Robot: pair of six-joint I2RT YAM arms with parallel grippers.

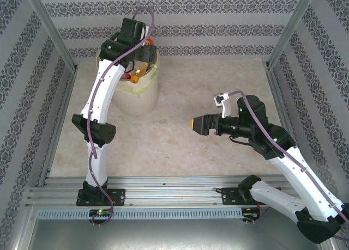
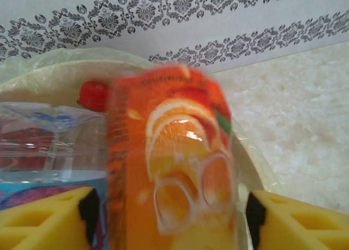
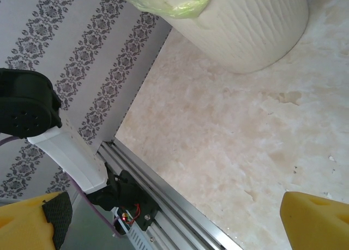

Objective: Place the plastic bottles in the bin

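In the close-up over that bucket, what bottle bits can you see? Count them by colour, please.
Orange plastic bottle with fruit label: 1
Clear plastic bottle with blue label: 1
Round red bottle cap, its bottle unclear: 1
Total: 3

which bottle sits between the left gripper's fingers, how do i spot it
Find the bin at the far left of the table, with the left gripper over its opening. Between that gripper's yellow fingers is the orange bottle. Its neighbour is a clear bottle with a blue label; this one is solid orange, printed with citrus slices.
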